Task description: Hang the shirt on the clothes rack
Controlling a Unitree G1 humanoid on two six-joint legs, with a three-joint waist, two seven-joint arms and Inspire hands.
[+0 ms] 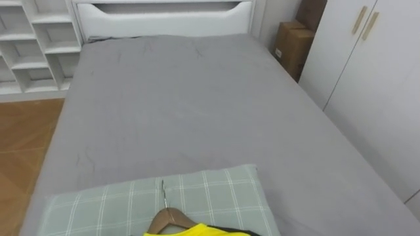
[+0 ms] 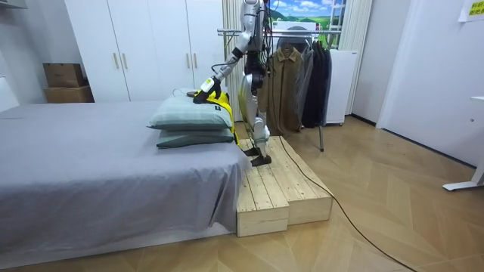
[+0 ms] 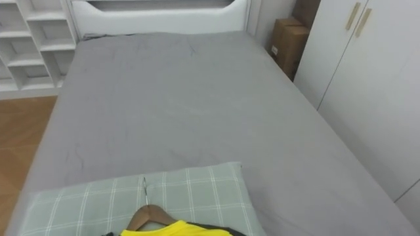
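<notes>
A yellow garment [image 1: 197, 231] with dark trim hangs on a wooden hanger [image 1: 167, 219] at the bottom edge of the eye views. The hanger's metal hook lies over a green checked pillow [image 1: 216, 196]. In the room view I stand on a wooden platform [image 2: 276, 189] at the bed's pillow end, facing the bed. My left hand [image 2: 206, 89] reaches forward over the stacked pillows [image 2: 189, 117] toward the hanger, and the yellow garment [image 2: 221, 106] drapes down the pillows' end. Behind me stands a clothes rack [image 2: 299, 75] hung with dark clothes.
The grey bed [image 1: 190, 98] stretches ahead to a white headboard [image 1: 164, 16]. White wardrobes [image 1: 374, 72] and a cardboard box [image 1: 292, 46] line my right side. White shelves [image 1: 33, 46] and wooden floor are on my left.
</notes>
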